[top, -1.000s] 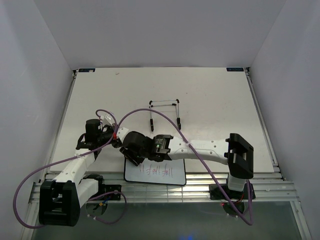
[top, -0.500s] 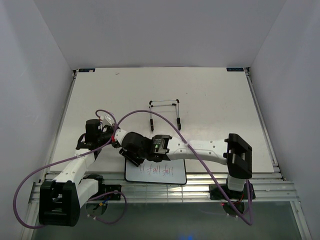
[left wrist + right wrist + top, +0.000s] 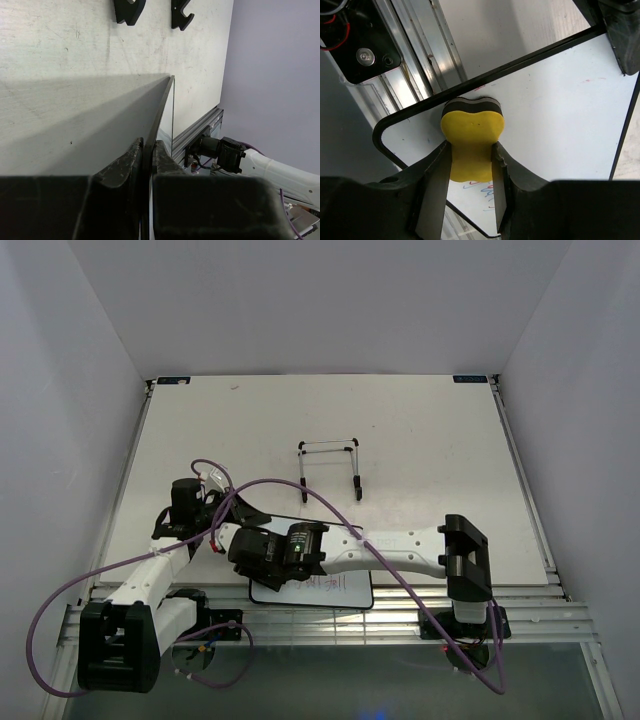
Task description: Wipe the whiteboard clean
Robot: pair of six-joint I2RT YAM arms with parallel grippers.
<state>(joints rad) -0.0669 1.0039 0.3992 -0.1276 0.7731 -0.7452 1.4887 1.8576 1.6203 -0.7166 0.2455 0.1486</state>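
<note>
The whiteboard [image 3: 335,590] lies at the table's near edge, mostly under my right arm, with faint red marks on its showing strip. My left gripper [image 3: 226,514] is shut on the board's far left edge; in the left wrist view the board [image 3: 161,105] runs edge-on between the closed jaws of that gripper [image 3: 148,150]. My right gripper [image 3: 252,562] is shut on the yellow eraser [image 3: 472,132], its dark pad pressed on the board [image 3: 555,95] at the black frame near a rounded corner. Red and blue scribbles [image 3: 481,188] show beneath the right gripper [image 3: 471,152].
The wire stand [image 3: 330,466] with black feet [image 3: 130,10] stands on the table behind the board. An aluminium rail [image 3: 400,606] runs along the near edge, right beside the board's corner [image 3: 415,45]. Purple cables loop over both arms.
My right gripper has slid toward the near edge of the board with the eraser, at its left end. Most of the red scribbles seen earlier still show. The left gripper holds still.
</note>
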